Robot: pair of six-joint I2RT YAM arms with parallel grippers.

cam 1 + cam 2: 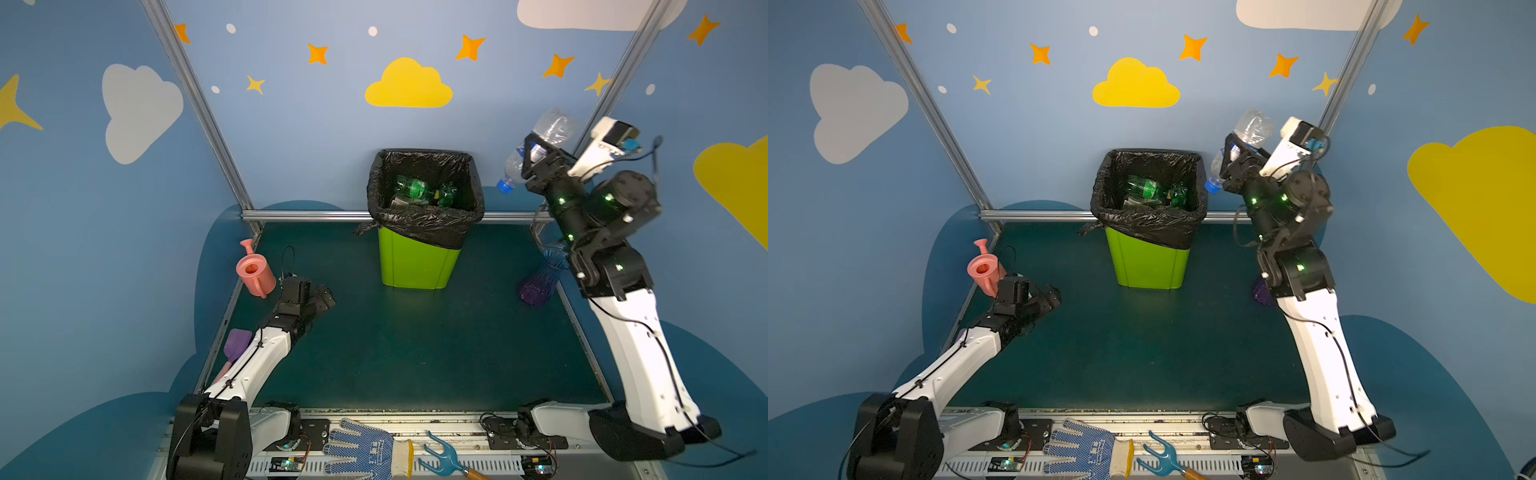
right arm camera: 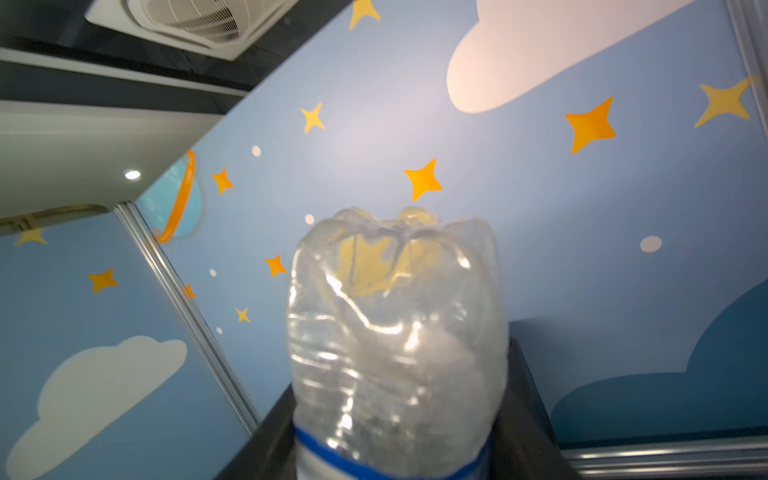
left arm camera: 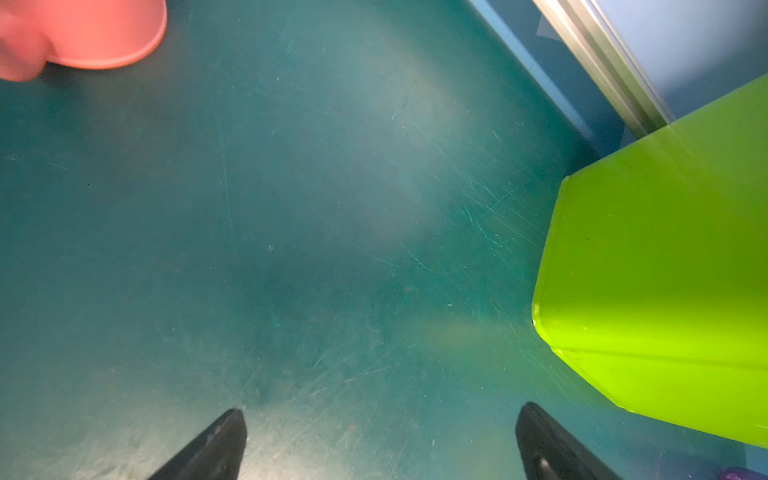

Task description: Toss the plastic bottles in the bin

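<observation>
Clear bottle [image 1: 555, 126] within right pincer [image 1: 537, 151], cap down

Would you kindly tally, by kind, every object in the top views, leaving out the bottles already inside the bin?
clear bottle: 1
bin: 1
watering can: 1
vase: 1
glove: 1
hand rake: 1
purple scoop: 1
Total: 7

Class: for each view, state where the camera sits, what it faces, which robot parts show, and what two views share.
Both top views: high in front, looking down on table and bin; left arm, right arm show.
Left wrist: left arm, facing table; open left pincer shows.
Right wrist: raised right arm, facing wall; right pincer grips clear bottle.
Shared: bin, in top and left wrist views.
</observation>
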